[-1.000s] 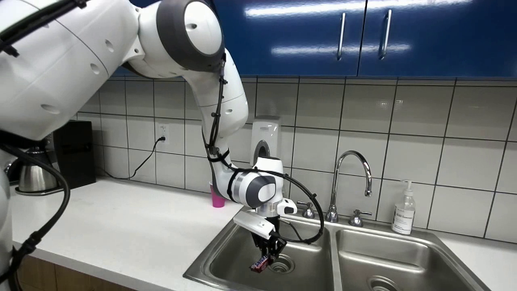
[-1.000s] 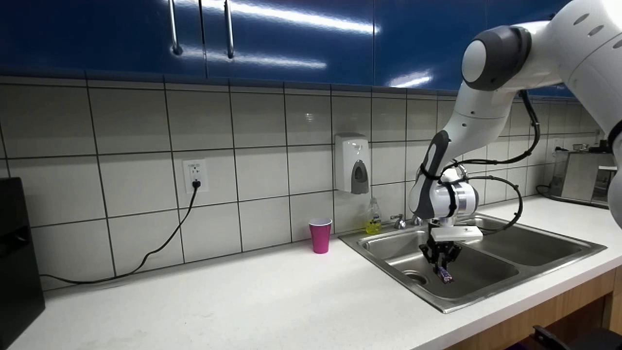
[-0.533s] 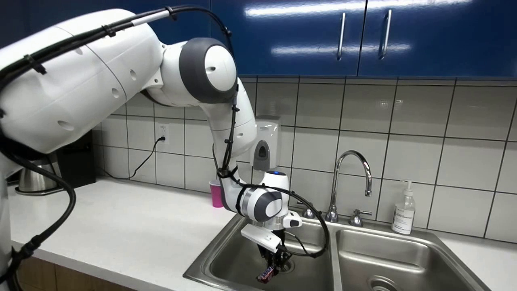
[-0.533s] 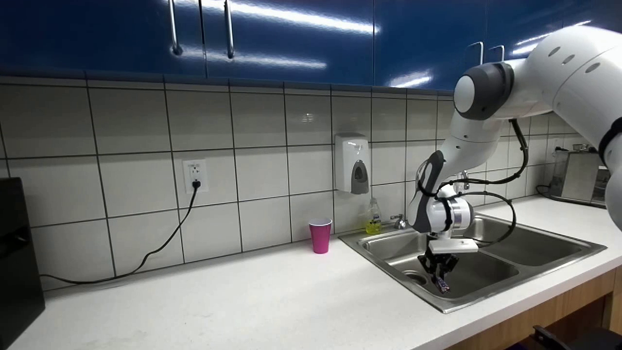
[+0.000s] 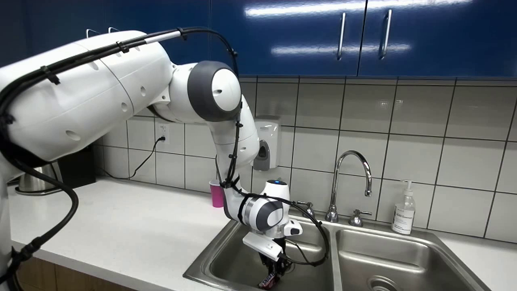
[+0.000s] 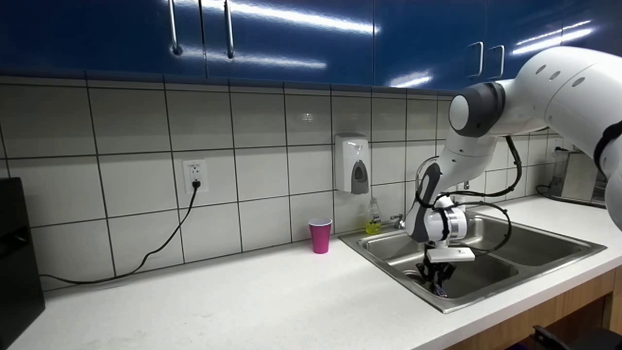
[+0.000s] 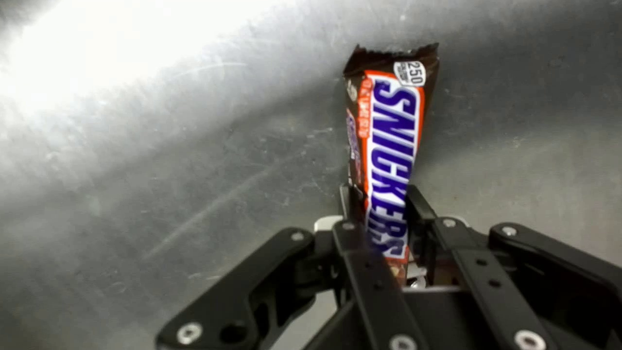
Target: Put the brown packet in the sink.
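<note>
The brown packet (image 7: 391, 141) is a Snickers bar in a dark brown wrapper. It stands between the two fingers of my gripper (image 7: 382, 197), which is shut on its near end; its far end sticks out beyond the fingertips over grey metal. In both exterior views the gripper (image 5: 275, 273) (image 6: 436, 282) points down inside a basin of the steel sink (image 5: 335, 258) (image 6: 525, 270), the left one in an exterior view. The packet (image 5: 267, 281) (image 6: 440, 290) hangs tilted low in that basin. I cannot tell whether it touches the basin floor.
The chrome faucet (image 5: 333, 178) stands behind the divider, with handles beside it. A clear pump bottle (image 5: 404, 214) is at the back right. A pink cup (image 6: 320, 237) and a yellow soap bottle (image 6: 373, 221) stand by the wall. A dispenser (image 6: 352, 163) hangs above.
The arm has come down, lowering the gripper and the packet deeper into the basin and slightly toward the sink's front. The packet stays gripped throughout.
</note>
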{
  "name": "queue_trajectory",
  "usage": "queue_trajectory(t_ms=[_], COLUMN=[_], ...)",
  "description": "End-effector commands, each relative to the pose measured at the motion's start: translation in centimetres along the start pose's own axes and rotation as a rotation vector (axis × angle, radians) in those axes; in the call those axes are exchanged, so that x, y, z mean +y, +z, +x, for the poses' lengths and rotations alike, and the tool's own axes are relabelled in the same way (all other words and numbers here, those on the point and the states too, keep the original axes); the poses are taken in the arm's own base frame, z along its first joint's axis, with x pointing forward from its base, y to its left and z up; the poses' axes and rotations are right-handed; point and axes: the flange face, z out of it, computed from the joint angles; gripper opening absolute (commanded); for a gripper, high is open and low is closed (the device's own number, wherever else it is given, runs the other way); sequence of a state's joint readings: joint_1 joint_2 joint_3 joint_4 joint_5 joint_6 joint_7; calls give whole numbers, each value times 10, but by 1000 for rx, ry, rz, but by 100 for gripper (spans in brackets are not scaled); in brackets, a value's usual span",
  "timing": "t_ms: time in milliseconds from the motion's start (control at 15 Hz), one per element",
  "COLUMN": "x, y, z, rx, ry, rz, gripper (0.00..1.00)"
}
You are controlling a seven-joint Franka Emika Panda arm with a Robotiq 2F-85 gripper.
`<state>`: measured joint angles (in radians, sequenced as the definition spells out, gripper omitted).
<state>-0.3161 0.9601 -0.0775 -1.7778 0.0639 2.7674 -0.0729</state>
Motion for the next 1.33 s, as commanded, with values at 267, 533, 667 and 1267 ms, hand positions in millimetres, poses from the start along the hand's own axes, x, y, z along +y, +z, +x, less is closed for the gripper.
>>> queue_trajectory(t_ms=[267, 533, 667, 1267], x=[2, -3, -7, -20], y=[1, -8, -12, -52], z=[11, 11, 12, 16], rx=[3, 9, 14, 51], ry=[-14, -42, -76, -250], rz=[9, 14, 18, 18], gripper=[62, 93, 100, 100])
